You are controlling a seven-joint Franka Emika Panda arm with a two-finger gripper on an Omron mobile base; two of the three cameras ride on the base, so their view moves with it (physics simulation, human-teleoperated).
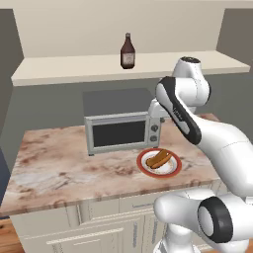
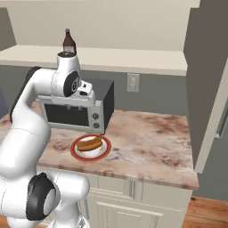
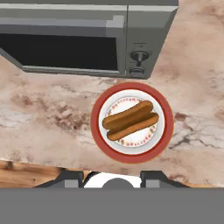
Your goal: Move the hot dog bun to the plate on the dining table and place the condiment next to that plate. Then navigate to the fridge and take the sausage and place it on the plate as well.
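Marbled beige stone veined in reddish brown forms the counter [image 1: 64, 168], which is set on cream cabinets [image 2: 133, 200] against a grey wall. On it a red-rimmed white plate [image 3: 164, 131] is seen just in front of a grey toaster oven [image 1: 121, 131], whose dark glass door is closed. The hot dog bun [image 3: 130, 120] is laid across the middle of that plate: an elongated tan-orange roll with a darker lengthwise split, lying at a slight slant. A speckled ring of small dots is visible on the plate's white centre. The condiment [image 1: 128, 51], a dark brown bottle with a narrow neck and dark cap, is stood upright on the pale shelf [image 1: 74, 66] above the oven; its pale label cannot be read. The claw [image 3: 117, 177] is held above the plate, apart from the bun, its finger tips [image 3: 70, 178] parted and nothing gripped.
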